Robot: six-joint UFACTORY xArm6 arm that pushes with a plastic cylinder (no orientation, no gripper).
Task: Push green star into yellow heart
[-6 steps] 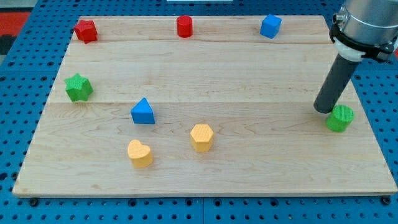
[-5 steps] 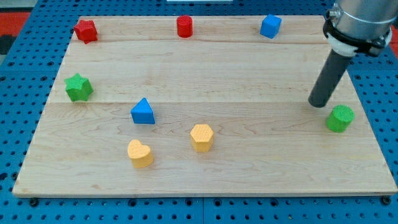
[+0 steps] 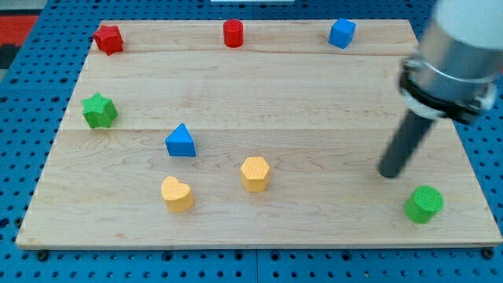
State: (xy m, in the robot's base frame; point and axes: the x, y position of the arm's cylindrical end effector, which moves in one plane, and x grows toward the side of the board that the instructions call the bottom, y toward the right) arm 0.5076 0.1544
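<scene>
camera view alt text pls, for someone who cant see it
My tip rests on the wooden board at the view's right, just above-left of a green cylinder, far from the green star at the left edge. The yellow heart sits near the bottom, below a blue triangle and left of a yellow hexagon.

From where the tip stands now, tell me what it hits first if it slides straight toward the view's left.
Probably the yellow hexagon: it lies level with my tip, with nothing between them. The green cylinder sits off that line, toward the view's bottom right.
</scene>
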